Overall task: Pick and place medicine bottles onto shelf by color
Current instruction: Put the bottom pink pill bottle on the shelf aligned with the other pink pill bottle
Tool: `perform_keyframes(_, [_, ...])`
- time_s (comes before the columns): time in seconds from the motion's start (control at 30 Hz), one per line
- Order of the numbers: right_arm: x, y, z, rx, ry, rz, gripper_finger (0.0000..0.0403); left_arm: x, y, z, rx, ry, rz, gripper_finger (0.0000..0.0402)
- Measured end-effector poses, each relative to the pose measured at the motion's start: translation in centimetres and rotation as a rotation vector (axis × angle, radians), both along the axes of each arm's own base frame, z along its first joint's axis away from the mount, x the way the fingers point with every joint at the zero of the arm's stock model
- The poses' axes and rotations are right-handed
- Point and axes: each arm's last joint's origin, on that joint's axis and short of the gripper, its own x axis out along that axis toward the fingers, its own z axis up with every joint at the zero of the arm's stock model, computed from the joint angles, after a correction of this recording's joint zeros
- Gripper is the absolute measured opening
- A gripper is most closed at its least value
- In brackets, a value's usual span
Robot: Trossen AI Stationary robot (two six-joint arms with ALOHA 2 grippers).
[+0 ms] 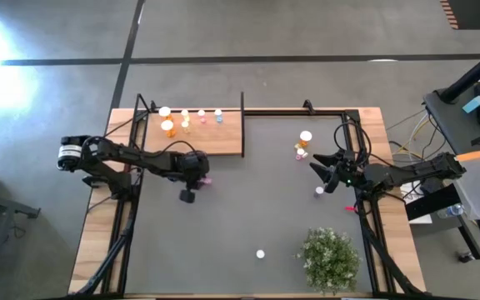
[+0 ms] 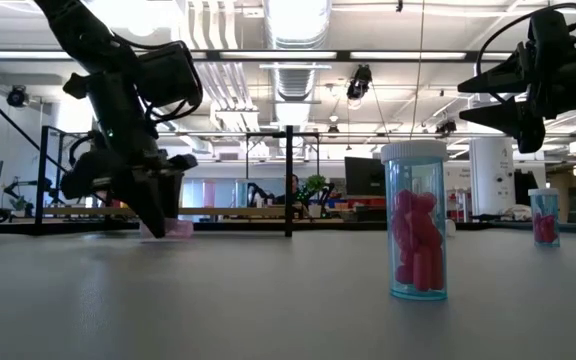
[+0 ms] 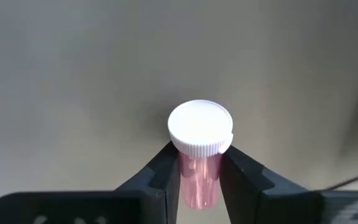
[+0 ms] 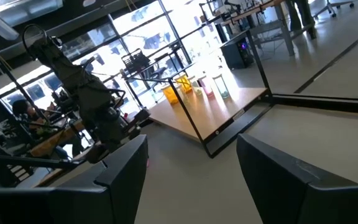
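Observation:
A pink medicine bottle (image 3: 199,180) with a white cap sits between the fingers of my left gripper (image 1: 197,178), which is shut on it just in front of the shelf. The shelf (image 1: 215,142), a light wooden board at the table's far left, carries orange (image 1: 167,127), yellow (image 1: 185,117), pink (image 1: 202,115) and blue (image 1: 218,115) bottles standing on their bases. My right gripper (image 1: 323,172) hangs open above the mat at the right, holding nothing. My left gripper pinches the pink body next to the white cap (image 3: 201,127), one finger (image 3: 161,171) on each side. The fingers slant down from the table's left side. The bottle lies on its side, down at the mat.
Loose bottles stand on the mat: an orange one (image 1: 305,137) and a small one (image 1: 300,152) at the far right, one (image 1: 319,192) under my right gripper, and one (image 2: 415,222) near the front. A bushy green plant (image 1: 330,258) fills the near right corner.

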Motion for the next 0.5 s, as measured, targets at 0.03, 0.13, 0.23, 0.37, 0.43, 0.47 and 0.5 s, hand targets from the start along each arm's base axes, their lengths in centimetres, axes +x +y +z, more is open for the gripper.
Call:
perform_keyframes(0.03, [0.00,0.00,0.00,0.000,0.000,0.000,0.0237,0.00,0.00,0.02,0.018,0.006,-0.037,0.0073])
perform_keyframes(0.13, [0.00,0.00,0.00,0.000,0.000,0.000,0.0237,-0.01,0.05,0.02,0.077,0.025,-0.145,0.0073])
perform_keyframes(0.23, [0.00,0.00,0.00,0.000,0.000,0.000,0.0237,-0.05,0.23,0.04,0.195,0.066,-0.248,0.0073])
perform_keyframes(0.37, [0.00,0.00,0.00,0.000,0.000,0.000,0.0237,-0.10,0.54,0.14,0.417,0.173,-0.485,0.0073])
perform_keyframes(0.43, [0.00,0.00,0.00,0.000,0.000,0.000,0.0237,0.00,0.61,0.31,0.478,0.203,-0.574,0.0073])
perform_keyframes(0.47, [0.00,0.00,0.00,0.000,0.000,0.000,0.0237,0.07,0.65,0.43,0.502,0.213,-0.600,0.0073])
perform_keyframes(0.5, [0.00,0.00,0.00,0.000,-0.001,0.000,0.0237,0.14,0.68,0.57,0.516,0.219,-0.620,0.0073])
